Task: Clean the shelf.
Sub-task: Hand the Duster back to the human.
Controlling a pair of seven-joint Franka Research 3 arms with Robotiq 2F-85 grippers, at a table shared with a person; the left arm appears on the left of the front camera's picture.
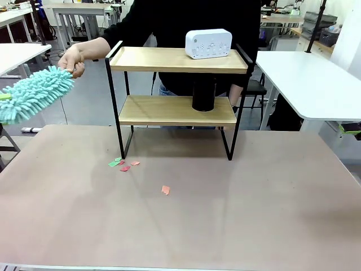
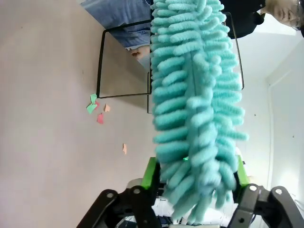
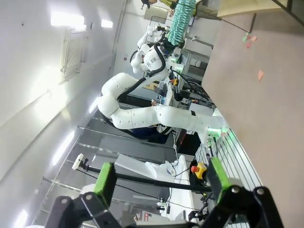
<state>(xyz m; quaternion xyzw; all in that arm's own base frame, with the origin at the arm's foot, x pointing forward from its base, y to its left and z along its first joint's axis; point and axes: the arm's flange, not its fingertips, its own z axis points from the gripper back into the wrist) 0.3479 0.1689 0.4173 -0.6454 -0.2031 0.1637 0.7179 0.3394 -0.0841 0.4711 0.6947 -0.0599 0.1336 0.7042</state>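
1. Front view: we see the shelf [image 1: 177, 99] standing at the far middle of the table [image 1: 254, 214], legs on the surface, the person right behind it.
2. Top board carries a white box-shaped device [image 1: 208, 43], right of centre. Lower board holds a black cylinder [image 1: 203, 96], also right of centre.
3. The person's hand [image 1: 74, 59] reaches out left of the shelf and touches the far tip of a teal fluffy duster [image 1: 31, 93], which runs down-left to the picture edge.
4. Paper scraps [image 1: 124, 164], green, red and pink, lie by the shelf's front-left leg; one orange scrap [image 1: 165, 190] sits apart, nearer us.
5. Left wrist view: left gripper [image 2: 194, 173] has its green pads [image 2: 150, 173] on either side of the duster [image 2: 194, 95] base; we take it as clamped on the duster. The shelf frame [image 2: 123, 64] and scraps [image 2: 96, 108] show beyond.
6. Right wrist view: right gripper [image 3: 156, 178] has its fingers wide apart, nothing between them, away from the table and pointed toward our left arm [image 3: 156, 114].
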